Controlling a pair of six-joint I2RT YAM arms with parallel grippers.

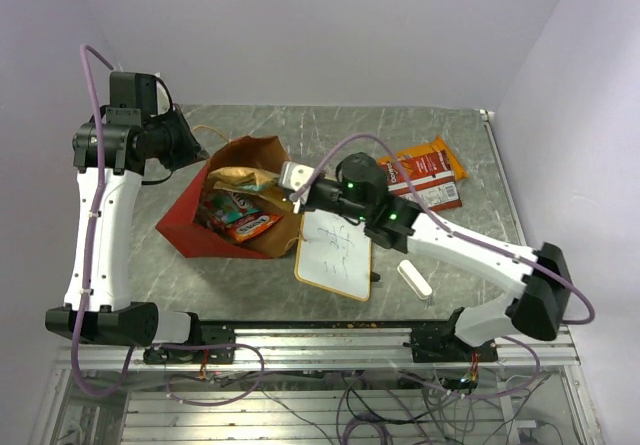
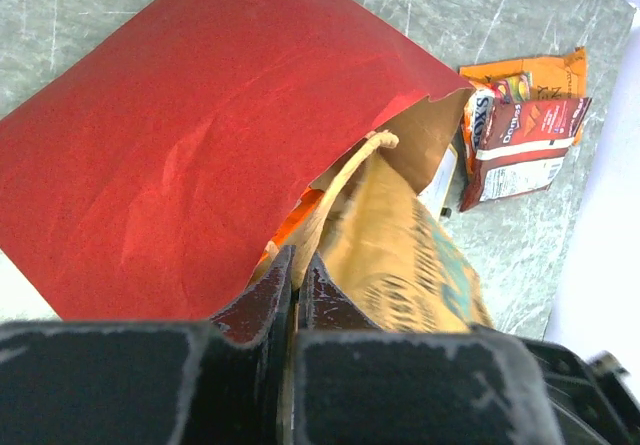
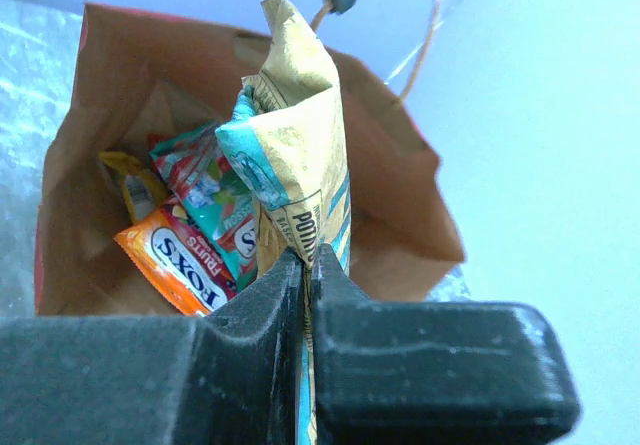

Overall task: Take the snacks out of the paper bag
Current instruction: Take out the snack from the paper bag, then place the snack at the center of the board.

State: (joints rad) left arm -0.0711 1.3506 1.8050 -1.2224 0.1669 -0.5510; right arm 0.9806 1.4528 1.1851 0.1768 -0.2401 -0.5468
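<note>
Right fingers (image 3: 262, 305) closest in the right wrist view, pressed together on the lower edge of a yellow and teal packet (image 3: 295, 155). The packet is held upright, its crumpled top raised in front of the open mouth of the paper bag (image 3: 400, 195).

The bag is seen lying on the tabletop (image 1: 440, 125), red outside, brown kraft inside, its mouth gaping toward the right arm. Deeper inside, three more snacks are noted:
- an orange packet (image 3: 175, 265) nearest the mouth
- a teal and red packet (image 3: 205, 190) overlapping it
- a small yellow packet (image 3: 130, 190) against the wall at the view's left

Left fingers (image 2: 255, 305) are drawn nearly together, and the bag's string handle is pinched between them at the far-left side of the mouth. The handle (image 2: 350, 170) is looped just past the tips, and the red outer face is spread out to the left of them.

Two packets are recorded outside the bag, at the far right of the tabletop and well apart from it. A second orange packet (image 1: 435, 153) is partly covered by a dark red packet (image 1: 432, 189).

A wood-framed whiteboard (image 1: 335, 257) lies just beside the bag's near-right edge, partly under the right arm. A white eraser block (image 1: 414, 278) lies near the board's right side, not touching it
</note>
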